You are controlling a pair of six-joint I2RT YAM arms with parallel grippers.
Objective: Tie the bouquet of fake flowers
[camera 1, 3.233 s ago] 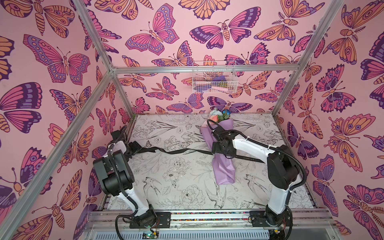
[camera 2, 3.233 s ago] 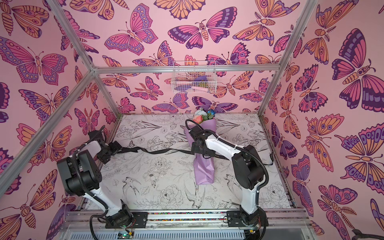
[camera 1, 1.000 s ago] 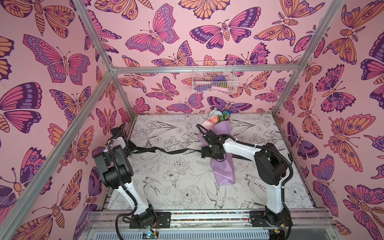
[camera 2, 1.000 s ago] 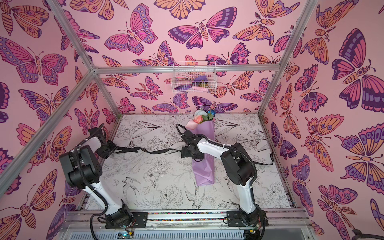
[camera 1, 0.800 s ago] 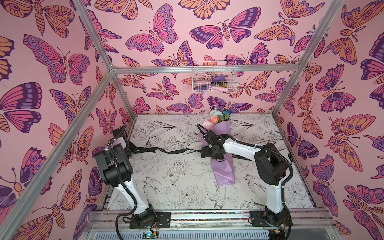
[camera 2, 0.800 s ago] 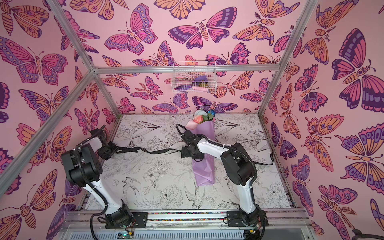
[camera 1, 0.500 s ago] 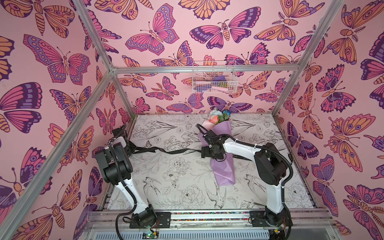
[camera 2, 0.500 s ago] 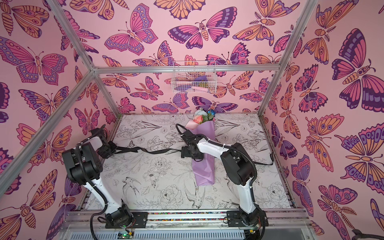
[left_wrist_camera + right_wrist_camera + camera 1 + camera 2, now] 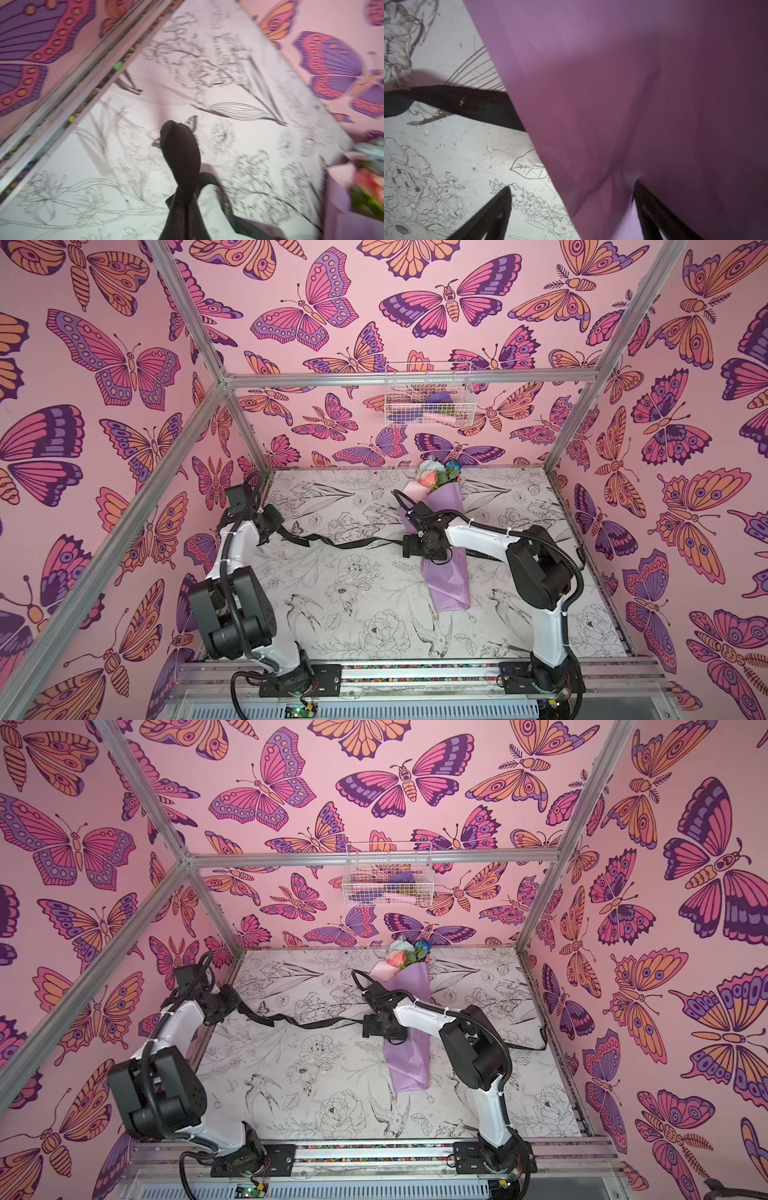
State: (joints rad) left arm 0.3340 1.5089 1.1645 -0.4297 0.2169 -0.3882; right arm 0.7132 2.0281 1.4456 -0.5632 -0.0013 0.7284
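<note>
- Lowest in both top views: metal rail (image 9: 415,672) (image 9: 374,1152) carrying the two arm bases, along the near edge of the printed mat (image 9: 353,614) (image 9: 316,1094).
- Right of centre on that mat: bouquet of fake flowers (image 9: 448,572) (image 9: 409,1056), lying flat in lilac paper, narrow end toward the bottom of the frame, open end toward the back wall.
- Across the middle of the wrap: right gripper (image 9: 409,546) (image 9: 370,1026), reaching in from the right and pointing left. In the right wrist view (image 9: 572,187), spread wide, one of the fingers (image 9: 496,209) over bare mat, the other against the lilac paper, the paper's edge between them; clamped on nothing.
- From the wrap's left edge across the centre of the frame: black ribbon (image 9: 345,542) (image 9: 307,1024), slack on the mat, vanishing behind the paper's edge in the right wrist view (image 9: 467,104), climbing at its left end.
- Middle left, close to the side wall: left gripper (image 9: 277,523) (image 9: 230,1002), pressed together and pinching the ribbon's end; blurred in the left wrist view (image 9: 179,149), ribbon (image 9: 226,205) trailing away beside it.
- Upper centre: flower heads (image 9: 436,475) (image 9: 405,955) in peach, pale blue and deep blue with green leaves, poking from the wrap near the back wall.
- Farthest, above them: wire basket (image 9: 428,396) (image 9: 388,876) hung on the back crossbar, contents too indistinct to name.
</note>
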